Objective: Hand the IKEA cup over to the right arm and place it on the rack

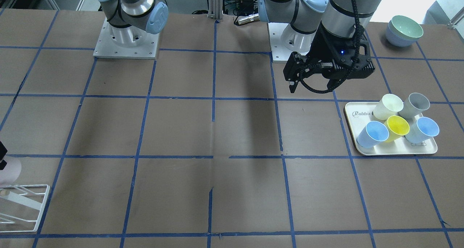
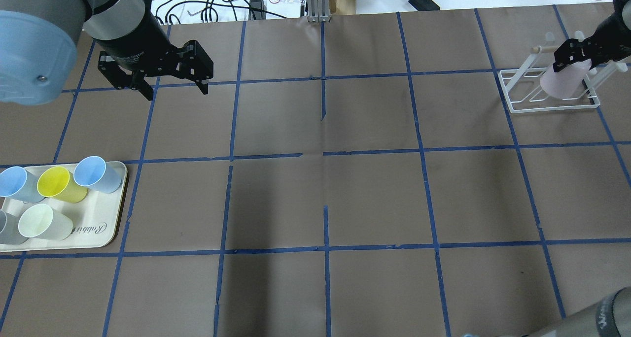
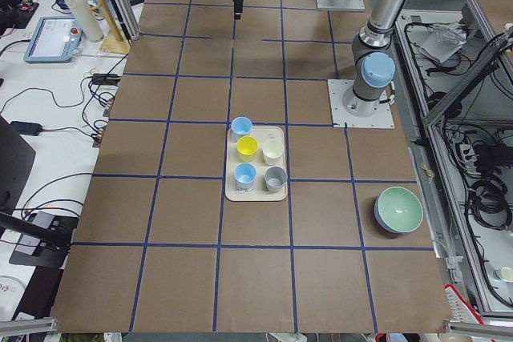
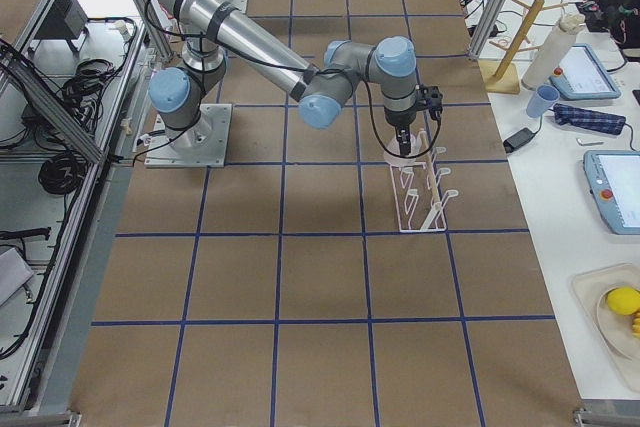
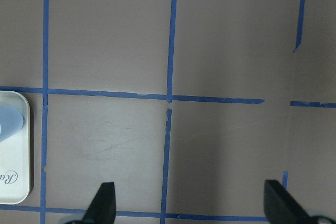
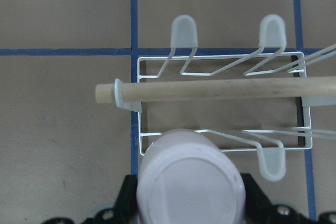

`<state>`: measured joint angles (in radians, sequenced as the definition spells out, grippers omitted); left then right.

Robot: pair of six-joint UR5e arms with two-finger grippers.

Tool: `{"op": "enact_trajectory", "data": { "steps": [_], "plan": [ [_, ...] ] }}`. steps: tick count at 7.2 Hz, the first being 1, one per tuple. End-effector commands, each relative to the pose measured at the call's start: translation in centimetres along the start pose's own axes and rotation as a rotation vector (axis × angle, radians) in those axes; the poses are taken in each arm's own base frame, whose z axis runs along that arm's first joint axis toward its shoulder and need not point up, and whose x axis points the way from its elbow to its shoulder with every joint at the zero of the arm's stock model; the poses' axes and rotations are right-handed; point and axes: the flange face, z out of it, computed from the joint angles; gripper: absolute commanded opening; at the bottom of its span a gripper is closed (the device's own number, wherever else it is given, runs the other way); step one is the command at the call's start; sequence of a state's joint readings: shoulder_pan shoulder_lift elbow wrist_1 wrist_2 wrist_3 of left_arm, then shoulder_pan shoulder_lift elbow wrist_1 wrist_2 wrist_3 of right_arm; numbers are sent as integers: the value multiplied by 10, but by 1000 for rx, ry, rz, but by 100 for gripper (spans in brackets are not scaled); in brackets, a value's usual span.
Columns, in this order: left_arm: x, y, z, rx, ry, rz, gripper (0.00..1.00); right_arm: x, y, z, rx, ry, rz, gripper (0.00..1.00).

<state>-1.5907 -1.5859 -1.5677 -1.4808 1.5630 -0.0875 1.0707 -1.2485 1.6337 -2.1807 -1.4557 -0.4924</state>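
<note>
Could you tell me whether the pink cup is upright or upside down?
Upside down: the right wrist view shows the closed base of the pink cup facing up, held by the right gripper over the rack.

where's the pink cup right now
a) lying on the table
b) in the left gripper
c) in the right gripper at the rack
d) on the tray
C: the right gripper is shut on the pink cup right at the rack, far from the tray.
</note>
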Motion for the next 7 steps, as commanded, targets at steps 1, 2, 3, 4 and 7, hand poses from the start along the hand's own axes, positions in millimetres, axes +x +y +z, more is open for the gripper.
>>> {"op": "enact_trajectory", "data": {
  "steps": [1, 2, 3, 4, 7],
  "plan": [
    [0, 0, -1, 2, 0, 0, 100, 2, 0, 13, -18, -10, 2, 9],
    [0, 0, -1, 2, 0, 0, 100, 3, 0, 19, -22, -10, 1, 11],
    [0, 1, -1, 2, 0, 0, 100, 6, -4, 24, 4, 6, -1, 17],
    [0, 1, -1, 3, 0, 0, 100, 8, -4, 32, -3, 11, -2, 20],
    [0, 1, -1, 5, 2, 0, 100, 7, -3, 37, -13, 0, 18, 74]
  ]
}}
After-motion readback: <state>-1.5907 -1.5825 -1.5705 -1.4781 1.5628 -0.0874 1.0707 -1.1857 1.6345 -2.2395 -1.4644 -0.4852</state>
